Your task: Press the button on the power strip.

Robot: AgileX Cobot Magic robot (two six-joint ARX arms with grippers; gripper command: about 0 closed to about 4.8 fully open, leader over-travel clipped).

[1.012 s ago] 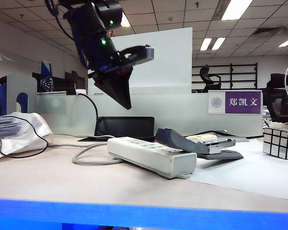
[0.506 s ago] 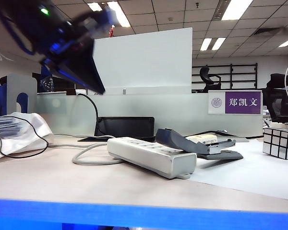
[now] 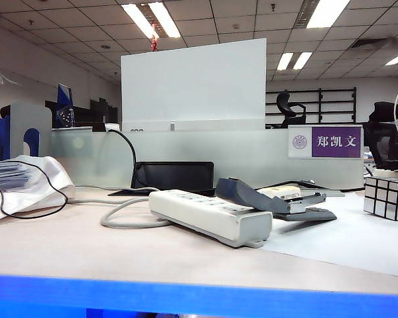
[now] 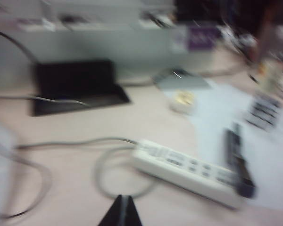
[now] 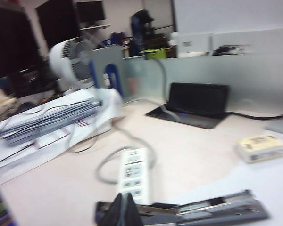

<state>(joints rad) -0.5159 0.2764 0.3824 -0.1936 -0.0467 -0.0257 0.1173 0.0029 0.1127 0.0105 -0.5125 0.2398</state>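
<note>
1. My left pincer (image 4: 120, 211) hangs high above the bench (image 3: 86, 245), tips pressed together, clenched on nothing.
2. My right pincer (image 5: 123, 209) is likewise clenched, above the stapler (image 5: 188, 212).
3. The power strip (image 3: 209, 214) lies mid-bench, its right end touching the stapler.

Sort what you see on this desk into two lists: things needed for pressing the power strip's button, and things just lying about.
Needed for the job:
- power strip with its pale cable
- left gripper, shut, held above the desk short of the strip
- right gripper, shut, above the stapler

Just lying about:
- dark grey stapler, behind the strip
- mirror cube
- black laptop or tablet
- papers
</note>
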